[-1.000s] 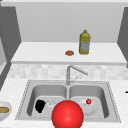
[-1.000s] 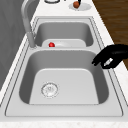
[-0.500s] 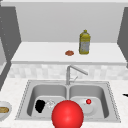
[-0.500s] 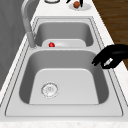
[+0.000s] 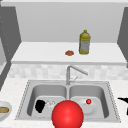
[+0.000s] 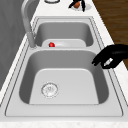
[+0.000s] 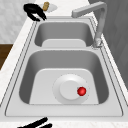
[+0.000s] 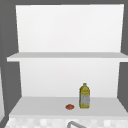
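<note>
The left hand, fingers curled on nothing, hangs at the near basin's right rim, drain lower left.

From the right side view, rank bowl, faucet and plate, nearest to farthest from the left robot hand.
Measured from the left robot hand, at the far basin's front corner:
1. Bowl, on the counter right beside it.
2. Faucet, across the far basin on the wall side.
3. Plate, in the near basin, with a red ball on it.
</note>
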Motion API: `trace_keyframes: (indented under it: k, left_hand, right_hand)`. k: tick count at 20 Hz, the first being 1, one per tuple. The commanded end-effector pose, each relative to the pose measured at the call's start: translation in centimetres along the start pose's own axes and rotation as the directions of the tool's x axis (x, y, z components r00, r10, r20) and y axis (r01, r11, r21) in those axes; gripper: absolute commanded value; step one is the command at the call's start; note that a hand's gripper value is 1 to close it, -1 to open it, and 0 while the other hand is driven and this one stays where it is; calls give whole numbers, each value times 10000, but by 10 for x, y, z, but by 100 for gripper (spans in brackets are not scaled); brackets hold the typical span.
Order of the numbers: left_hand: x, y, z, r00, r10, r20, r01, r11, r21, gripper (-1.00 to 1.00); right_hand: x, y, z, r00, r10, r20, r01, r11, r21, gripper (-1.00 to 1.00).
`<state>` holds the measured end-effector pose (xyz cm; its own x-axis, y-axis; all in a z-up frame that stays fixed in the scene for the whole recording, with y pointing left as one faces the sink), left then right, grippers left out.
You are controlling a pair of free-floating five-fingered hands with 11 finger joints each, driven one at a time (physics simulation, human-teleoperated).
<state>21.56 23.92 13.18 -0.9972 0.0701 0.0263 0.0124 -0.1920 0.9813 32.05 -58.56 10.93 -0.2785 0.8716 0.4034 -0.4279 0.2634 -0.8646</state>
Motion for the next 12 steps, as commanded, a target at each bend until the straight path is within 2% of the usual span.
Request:
trace_keyframes:
  k: [1, 7, 9, 12]
  left_hand:
    - [0, 0, 0, 10000, 0, 0, 0, 10000, 0, 0]
    - [0, 0, 0, 10000, 0, 0, 0, 10000, 0, 0]
    - [0, 0, 0, 10000, 0, 0, 0, 10000, 0, 0]
    - [0, 0, 0, 10000, 0, 0, 0, 10000, 0, 0]
  right_hand:
    - [18, 14, -6, 9961, 880, -38, -880, 9961, -34, -100]
    - [44, 29, -18, 9926, 1190, -227, -1184, 9926, 254, -100]
    - [54, 31, -23, 9840, 1759, -289, -1745, 9837, 435, -100]
    - [66, 35, -29, 9639, 2625, -451, -2591, 9634, 690, -100]
